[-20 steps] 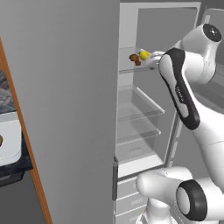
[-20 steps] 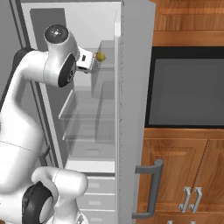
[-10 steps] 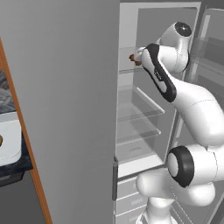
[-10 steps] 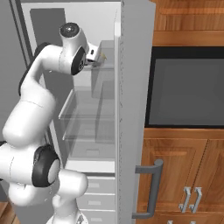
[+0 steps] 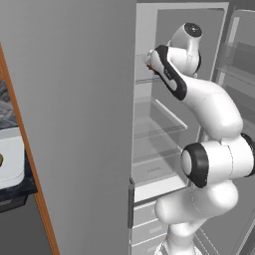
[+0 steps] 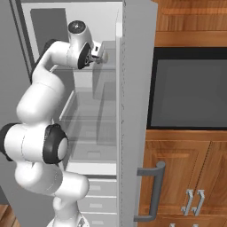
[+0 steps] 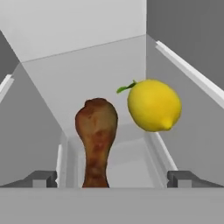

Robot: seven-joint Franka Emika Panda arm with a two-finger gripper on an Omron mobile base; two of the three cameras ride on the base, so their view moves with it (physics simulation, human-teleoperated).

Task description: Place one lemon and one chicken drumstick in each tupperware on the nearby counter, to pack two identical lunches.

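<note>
The white arm rises from its base in front of the open fridge [image 5: 174,149], bends at a dark elbow joint, and reaches up and forward into the fridge's top compartment. The wrist is turned inward toward the fridge's upper shelf. The claw [image 7: 112,178] stands wide open, its two dark fingertips [image 7: 43,178] well apart and clasping nothing.
</note>
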